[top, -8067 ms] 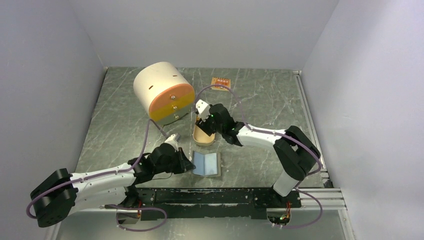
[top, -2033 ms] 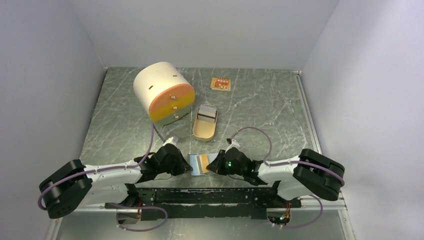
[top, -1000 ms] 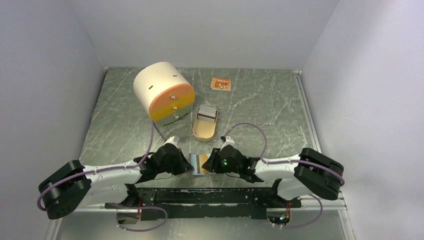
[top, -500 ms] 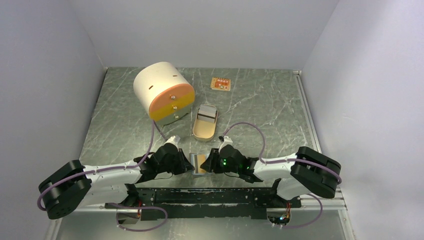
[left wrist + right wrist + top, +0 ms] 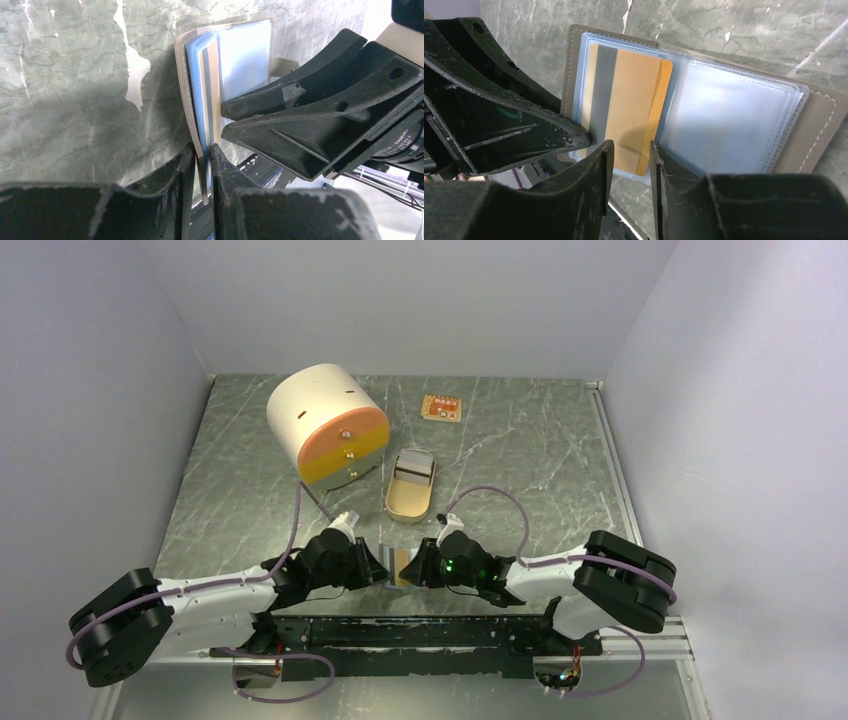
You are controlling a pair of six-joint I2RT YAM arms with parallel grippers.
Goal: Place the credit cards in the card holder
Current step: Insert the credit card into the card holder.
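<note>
The card holder (image 5: 396, 568) stands partly folded near the front edge, between both grippers. It is a taupe book-like cover (image 5: 819, 131) with clear sleeves. A gold-orange credit card (image 5: 634, 102) sits in its left sleeve. A blue edge (image 5: 196, 90) shows among the sleeves in the left wrist view. My left gripper (image 5: 202, 148) is shut on the lower edge of the left cover (image 5: 181, 70). The right gripper (image 5: 630, 145) is open, its tips at the lower part of the gold card with nothing between them. One of its fingers (image 5: 300, 100) rests against the sleeves.
A white drum with an orange face (image 5: 325, 425) stands at the back left. A tan oval tin (image 5: 410, 490) lies open just behind the holder. A small orange card (image 5: 441, 407) lies flat at the back. The black base rail (image 5: 420, 632) runs along the front.
The card holder has folded narrower as the right gripper pushed left against it. The right jaws have narrowed a little and the left jaws have eased slightly.
</note>
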